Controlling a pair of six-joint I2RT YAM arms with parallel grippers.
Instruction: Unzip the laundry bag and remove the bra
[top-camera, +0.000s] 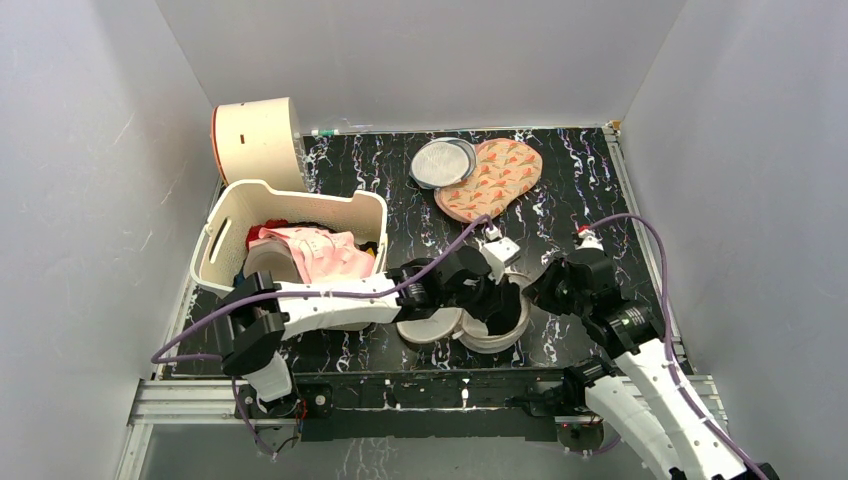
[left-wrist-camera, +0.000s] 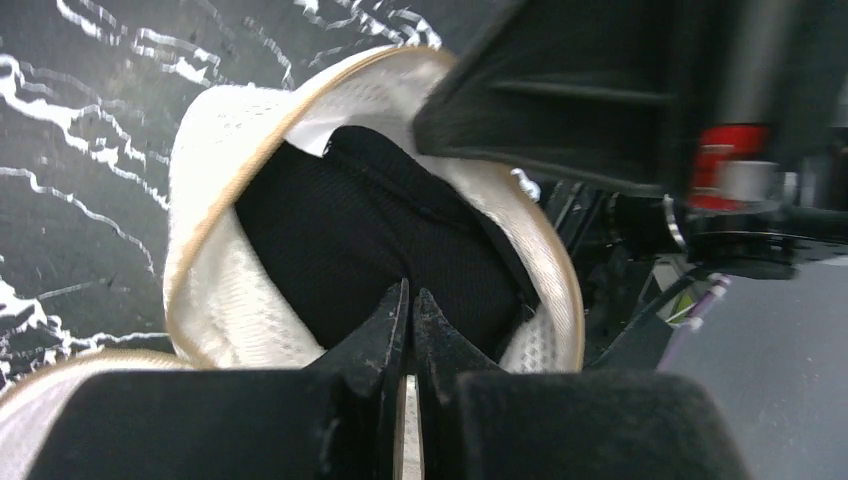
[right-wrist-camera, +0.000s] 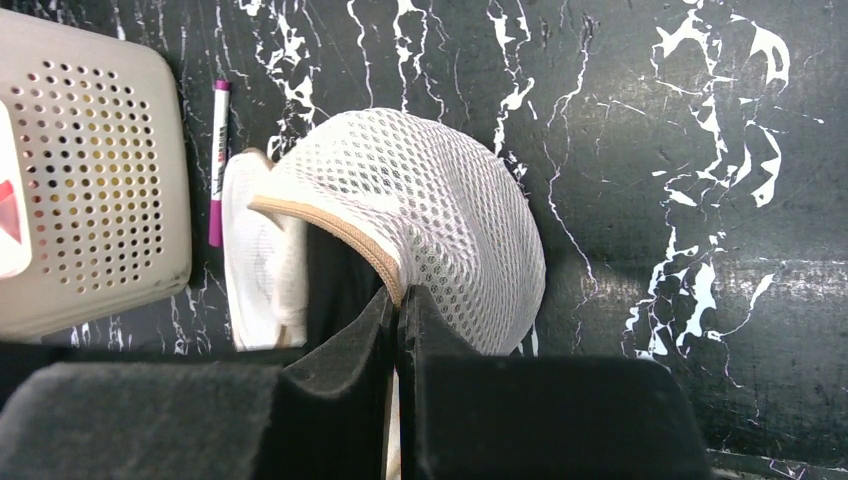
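**Bag** (top-camera: 435, 328): round, beige mesh. Lies near the front edge of the table (top-camera: 590, 190), between the two grippers. Gapes open, with tan binding along the rim. Shows black cloth inside in the left wrist view; cannot tell what that cloth is.

**Left gripper** (left-wrist-camera: 410, 295): stretched across from the left, over the bag. Fingers pressed together with only a sliver between them. Tips at the black cloth inside the open mouth. Cannot tell whether any cloth is pinched.

**Right gripper** (right-wrist-camera: 397, 297): set against the bag from the right. Fingers clamped tight on the tan rim, where the white mesh dome meets them.

**Black cloth** (top-camera: 315, 255): may be the bra, cannot tell. Lies inside the open bag, at the left gripper's tips.

**Basket** (top-camera: 300, 192): white, with perforated walls. Stands left of the bag. Holds red and yellow cloth beside a pink cloth.

**Marker** (right-wrist-camera: 218, 150): purple. Lies on the table between basket and bag, just beside the bag's flat half.

**Grey pouch** (top-camera: 443, 162): round mesh. Lies at the back of the table, touching the orange pouch (top-camera: 495, 180) on its right.

**Round box** (top-camera: 258, 140): cream, tipped on its side behind the basket. Red at its left end.
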